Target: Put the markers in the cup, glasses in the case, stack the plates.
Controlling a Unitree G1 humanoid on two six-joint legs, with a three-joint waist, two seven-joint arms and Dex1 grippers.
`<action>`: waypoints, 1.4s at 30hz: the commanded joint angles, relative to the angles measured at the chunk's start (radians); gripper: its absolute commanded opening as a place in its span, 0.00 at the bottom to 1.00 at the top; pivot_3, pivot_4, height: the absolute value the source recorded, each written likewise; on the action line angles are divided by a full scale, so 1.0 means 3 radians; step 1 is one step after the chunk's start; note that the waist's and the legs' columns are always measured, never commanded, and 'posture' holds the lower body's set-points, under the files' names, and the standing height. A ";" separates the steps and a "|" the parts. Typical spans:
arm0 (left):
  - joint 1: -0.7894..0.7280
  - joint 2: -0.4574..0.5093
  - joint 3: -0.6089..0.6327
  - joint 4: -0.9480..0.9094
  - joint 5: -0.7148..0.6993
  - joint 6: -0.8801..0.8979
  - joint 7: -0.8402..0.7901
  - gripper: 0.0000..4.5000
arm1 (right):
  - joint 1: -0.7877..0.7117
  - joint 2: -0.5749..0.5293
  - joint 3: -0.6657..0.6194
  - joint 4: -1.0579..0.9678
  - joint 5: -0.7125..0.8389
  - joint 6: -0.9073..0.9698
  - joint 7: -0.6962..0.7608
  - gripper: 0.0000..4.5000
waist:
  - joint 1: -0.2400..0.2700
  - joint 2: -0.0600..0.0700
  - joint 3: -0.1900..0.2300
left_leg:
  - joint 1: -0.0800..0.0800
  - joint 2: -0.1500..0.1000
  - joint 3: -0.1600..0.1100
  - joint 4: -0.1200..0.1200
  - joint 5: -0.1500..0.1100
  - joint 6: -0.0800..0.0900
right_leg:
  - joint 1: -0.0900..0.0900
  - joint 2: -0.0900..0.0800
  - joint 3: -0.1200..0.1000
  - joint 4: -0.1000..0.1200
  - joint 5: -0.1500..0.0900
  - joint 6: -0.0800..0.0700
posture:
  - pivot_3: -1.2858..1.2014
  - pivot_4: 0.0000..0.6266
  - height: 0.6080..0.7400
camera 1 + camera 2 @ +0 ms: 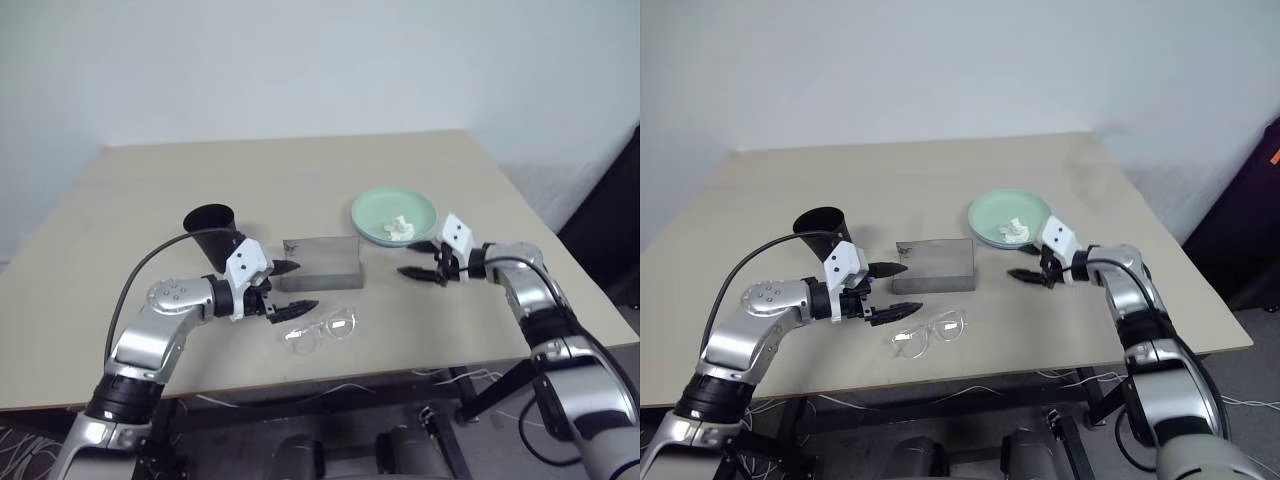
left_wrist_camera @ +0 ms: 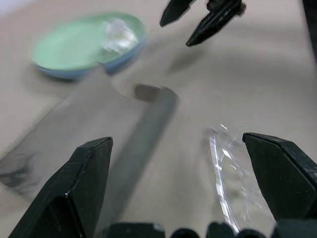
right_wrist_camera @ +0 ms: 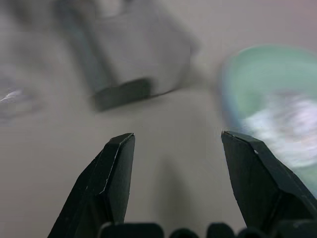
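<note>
Left eye view: clear round-lensed glasses (image 1: pixel 322 332) lie flat.

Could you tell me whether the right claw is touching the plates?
Apart. In the left eye view, the right claw appears right beside the rim of the plates.

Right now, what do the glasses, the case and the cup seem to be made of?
Glasses: probably clear plastic frame, near-colourless and glossy. Case: likely grey plastic, its smoky lid half see-through. Cup: apparently matte black plastic, without bright reflections.
</note>
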 commanded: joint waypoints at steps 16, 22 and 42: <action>-0.0690 0.0102 -0.0715 0.0620 0.0472 0.0040 -0.0976 1.00 | 0.0584 0.0111 0.0017 -0.1229 0.0370 0.0514 -0.0145 0.67 | -0.0008 -0.0007 0.0002 | -0.0002 0.0000 -0.0003 0.0002 0.0000 -0.0001 | -0.0001 0.0003 0.0003 0.0000 -0.0001 -0.0001 | 0.52 0.00 1.00; -0.0703 -0.0033 -0.0723 0.0746 0.0561 0.0011 -0.0915 1.00 | 0.0710 0.0068 0.0009 -0.1355 0.0407 0.0546 -0.0239 0.67 | -0.0011 -0.0011 0.0002 | -0.0003 -0.0002 -0.0003 0.0006 0.0000 0.0000 | 0.0000 0.0004 0.0008 0.0001 -0.0001 -0.0001 | 0.52 0.00 1.00; -0.0551 -0.0098 -0.0613 0.0652 0.0550 -0.0008 -0.0739 0.42 | 0.0712 0.0045 0.0085 -0.1357 0.0416 0.0557 -0.0257 0.68 | -0.0012 -0.0014 0.0001 | -0.0002 -0.0003 -0.0004 0.0007 0.0000 0.0000 | 0.0001 0.0005 0.0011 0.0002 0.0000 -0.0001 | 0.52 0.00 1.00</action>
